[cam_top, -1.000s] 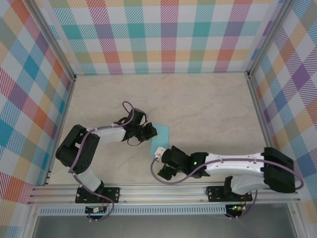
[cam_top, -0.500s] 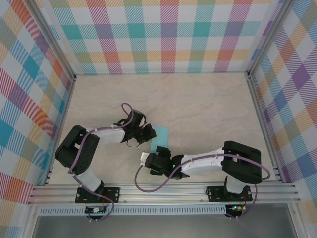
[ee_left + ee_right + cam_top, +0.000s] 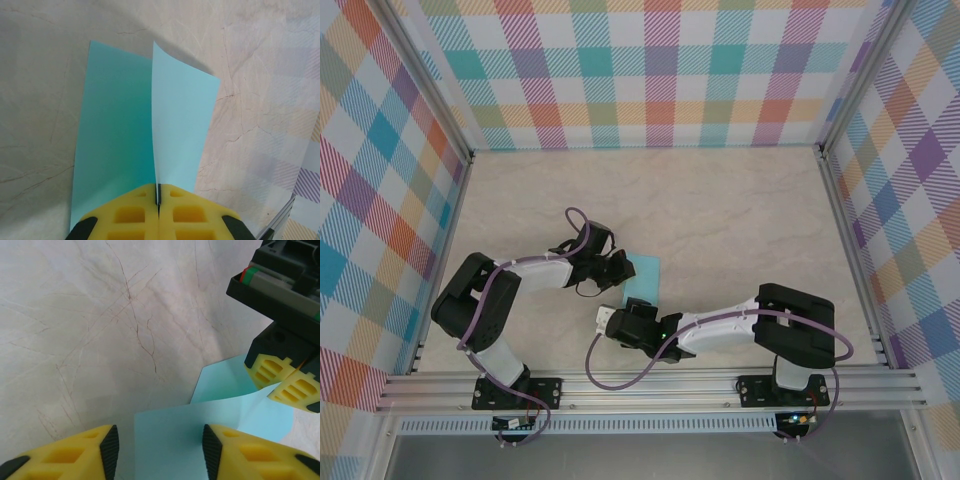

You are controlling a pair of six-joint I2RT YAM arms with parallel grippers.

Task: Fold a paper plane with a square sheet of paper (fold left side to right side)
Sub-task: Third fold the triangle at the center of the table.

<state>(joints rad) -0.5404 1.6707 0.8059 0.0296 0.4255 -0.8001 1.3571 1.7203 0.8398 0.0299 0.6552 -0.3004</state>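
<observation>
Teal and thin, the square sheet of paper (image 3: 644, 276) lies on the marbled table (image 3: 740, 210) between the two arms, with one half standing upright. The left gripper (image 3: 158, 199) is pinched tight on the raised flap's edge. The right gripper (image 3: 160, 442) hovers over the sheet's edge, its fingers wide apart.

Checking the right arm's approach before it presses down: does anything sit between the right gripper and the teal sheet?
Nothing visible does. The right gripper hangs open over the square sheet of paper, bare paper between its jaws. The left gripper pinches the raised flap off to the side.
</observation>
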